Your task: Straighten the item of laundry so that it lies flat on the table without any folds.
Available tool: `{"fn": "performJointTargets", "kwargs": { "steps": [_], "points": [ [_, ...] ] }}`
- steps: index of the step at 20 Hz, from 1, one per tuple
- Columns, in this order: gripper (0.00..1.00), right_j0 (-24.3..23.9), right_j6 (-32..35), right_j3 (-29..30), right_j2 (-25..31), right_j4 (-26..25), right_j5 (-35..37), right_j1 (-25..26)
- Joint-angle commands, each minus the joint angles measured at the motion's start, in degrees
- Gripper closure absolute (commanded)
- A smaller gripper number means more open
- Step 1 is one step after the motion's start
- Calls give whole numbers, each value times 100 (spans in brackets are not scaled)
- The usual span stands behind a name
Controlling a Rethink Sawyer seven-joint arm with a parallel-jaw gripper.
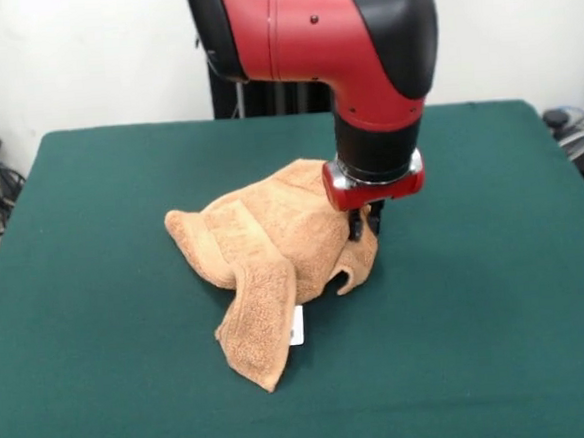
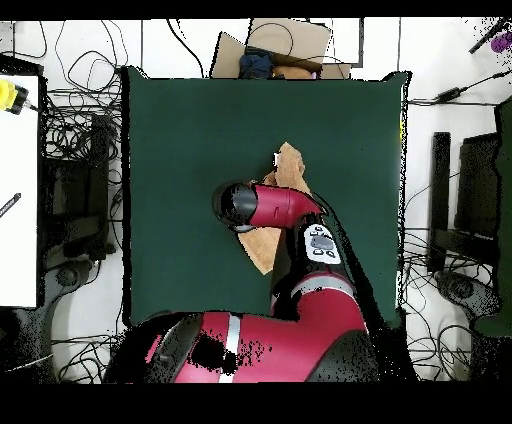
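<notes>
**Towel bunched mid-table, gripper down at its edge**

Towel (image 1: 274,245): light orange-tan terry, lying crumpled near the middle of the green table (image 1: 97,293). Not flat. Main body is heaped and domed; a folded flap hangs off it toward the camera in the front view, ending in a blunt corner. Small white tag (image 1: 298,326) shows at the edge of that flap. Another curled lip sits just under the arm.

Orientation: in the front view the long axis runs roughly from the raised part under the arm down to the flap's tip, slanting toward the picture's lower left. Overhead view shows only two patches of cloth either side of the arm, in line with that diagonal; the rest is covered.

Gripper (image 1: 365,224): dark tips reach down from the red wrist ring into the towel's edge on the picture's right. Tips look to be touching the cloth, but whether they are pinched on it or parted, I cannot tell.

Step, as I judge it: taking hold of an edge to draw the towel open. Flattening is barely started. Next move calls for a firm hold on a single layer, then a pull away from the heap, opposite the flap, so the folds run out rather than drag the whole bundle.
</notes>
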Motion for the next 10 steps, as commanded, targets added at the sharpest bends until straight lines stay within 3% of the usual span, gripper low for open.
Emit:
{"fn": "performJointTargets", "kwargs": {
  "steps": [1, 3, 10],
  "points": [
    [100, -27, 849, -92, 193, 108, 240, -44],
    [100, 73, 816, -238, 108, 44, 376, -42],
    [100, 751, 602, -1752, -617, -412, 2101, 542]
  ]
}}
